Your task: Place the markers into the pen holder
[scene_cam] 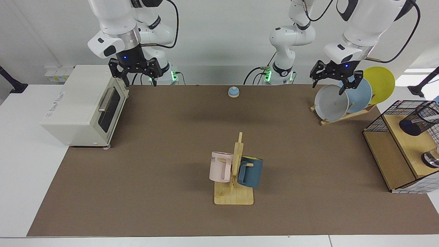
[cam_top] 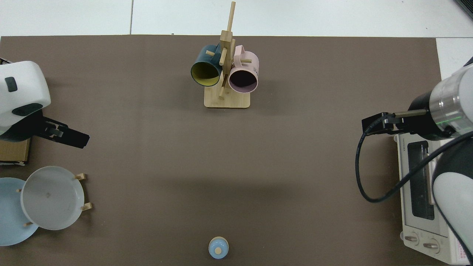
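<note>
The pen holder (scene_cam: 416, 121), a small black wire-mesh cup with a dark base, stands on the wooden shelf of a wire rack (scene_cam: 389, 156) at the facing view's far right edge. A slim white streak that may be the marker (scene_cam: 432, 117) shows through the mesh at the cup's mouth; I cannot tell more of it. My left gripper (scene_cam: 333, 82) hangs open and empty in front of the grey plate, well away from the cup. My right gripper (scene_cam: 135, 74) waits open above the toaster oven's near corner. The top view shows neither cup nor marker.
A wooden stand holds a grey plate (scene_cam: 331, 102), a blue plate and a yellow plate (scene_cam: 380, 82). A mug tree (scene_cam: 234, 187) with a pink mug and a blue mug stands mid-table. A small blue bell (scene_cam: 233, 91) sits at the back. The toaster oven (scene_cam: 82, 106) is beside the right arm.
</note>
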### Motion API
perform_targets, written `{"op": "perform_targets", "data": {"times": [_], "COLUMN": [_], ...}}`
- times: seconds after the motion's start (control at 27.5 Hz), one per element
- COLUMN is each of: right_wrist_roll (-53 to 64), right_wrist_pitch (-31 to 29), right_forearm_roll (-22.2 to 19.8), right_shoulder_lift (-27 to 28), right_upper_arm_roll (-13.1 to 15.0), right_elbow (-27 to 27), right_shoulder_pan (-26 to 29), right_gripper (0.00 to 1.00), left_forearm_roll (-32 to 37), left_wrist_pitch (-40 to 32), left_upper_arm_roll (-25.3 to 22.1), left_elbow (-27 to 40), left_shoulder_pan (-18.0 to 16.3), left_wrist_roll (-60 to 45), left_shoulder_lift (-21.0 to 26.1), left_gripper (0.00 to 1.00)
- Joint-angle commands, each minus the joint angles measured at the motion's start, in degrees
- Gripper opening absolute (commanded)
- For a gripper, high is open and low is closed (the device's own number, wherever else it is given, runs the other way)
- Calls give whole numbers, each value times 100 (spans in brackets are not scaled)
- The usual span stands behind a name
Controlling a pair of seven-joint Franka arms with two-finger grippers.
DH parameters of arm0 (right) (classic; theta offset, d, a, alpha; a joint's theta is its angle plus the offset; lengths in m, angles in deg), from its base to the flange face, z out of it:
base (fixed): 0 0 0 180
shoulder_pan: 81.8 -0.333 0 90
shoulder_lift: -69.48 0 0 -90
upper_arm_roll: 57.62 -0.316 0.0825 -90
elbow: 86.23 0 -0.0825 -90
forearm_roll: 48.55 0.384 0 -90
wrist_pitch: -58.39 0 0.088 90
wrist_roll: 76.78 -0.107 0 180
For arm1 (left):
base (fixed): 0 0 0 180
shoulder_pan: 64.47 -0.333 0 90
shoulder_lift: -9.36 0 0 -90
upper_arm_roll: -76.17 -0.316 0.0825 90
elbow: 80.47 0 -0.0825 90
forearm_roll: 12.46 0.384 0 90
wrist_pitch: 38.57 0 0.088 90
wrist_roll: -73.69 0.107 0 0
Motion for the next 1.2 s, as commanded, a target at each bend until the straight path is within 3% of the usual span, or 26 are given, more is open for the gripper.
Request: {"op": "perform_targets", "data": {"times": [0.0,0.62,1.16], "right_wrist_roll": [106,106,106], "right_wrist_pitch": [76,67,67], "right_forearm_roll": [140,140,140], "right_shoulder_lift": [-59,-59,-59], "right_upper_arm_roll": [-67,-67,-67], "right_elbow": [-29,-29,-29], "right_shoulder_pan": [135,135,135], "right_gripper": [100,100,100], "left_forearm_roll": [-111,-58,-50], "left_wrist_pitch": [-85,-445,-665], "left_upper_arm_roll": [-195,-837,-802], "left_elbow": [-21,-118,-136], "left_shoulder_pan": [170,196,275], "left_wrist_roll": [-299,-563,-897], "left_shoulder_lift": [-59,-419,-420], "left_gripper": [100,100,100]}}
